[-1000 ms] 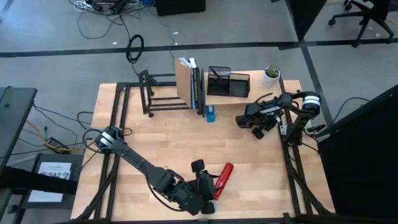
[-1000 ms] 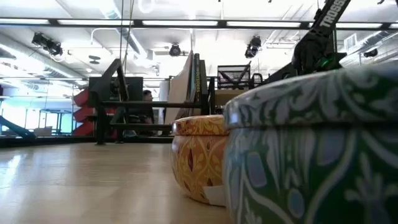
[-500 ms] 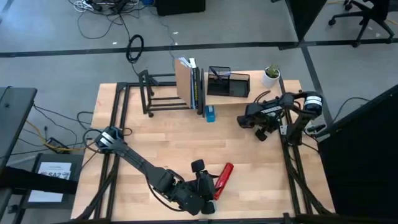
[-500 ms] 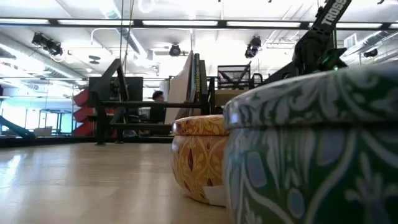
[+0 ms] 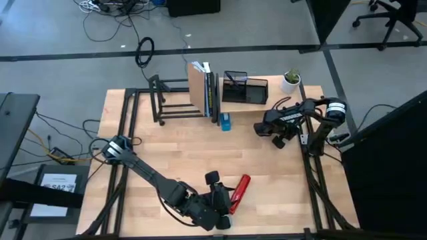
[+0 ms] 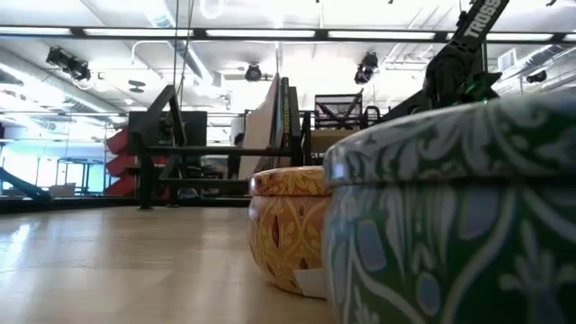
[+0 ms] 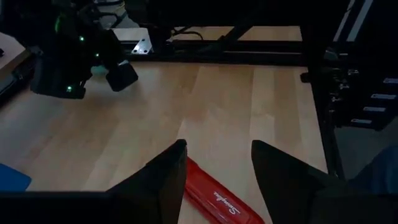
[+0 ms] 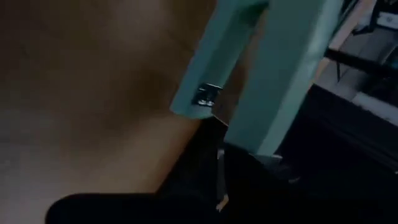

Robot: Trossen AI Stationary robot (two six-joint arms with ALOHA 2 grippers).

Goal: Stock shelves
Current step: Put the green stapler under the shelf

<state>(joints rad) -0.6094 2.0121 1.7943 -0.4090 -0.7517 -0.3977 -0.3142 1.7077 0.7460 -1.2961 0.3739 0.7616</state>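
Non-task items: black mesh organizer [image 5: 245,87] and small potted plant [image 5: 291,81] at counter [image 5: 173,150] far edge; patterned tins [image 6: 288,225] close to low cam.

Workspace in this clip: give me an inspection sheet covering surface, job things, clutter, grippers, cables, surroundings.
Surface: light wooden table, middle bare.
Job's things: black tube rack and wooden plank shelf at the far edge; books upright between them; red stapler flat near the front edge.
Clutter: black mesh organizer and small potted plant on the plank shelf; blue box on the table; two patterned tins close to the low camera.
Grippers: left gripper open over the red stapler's end; right gripper near the plank shelf.
Cables: loose on the floor behind and left of the table.
Surroundings: office chair on the floor behind the table.
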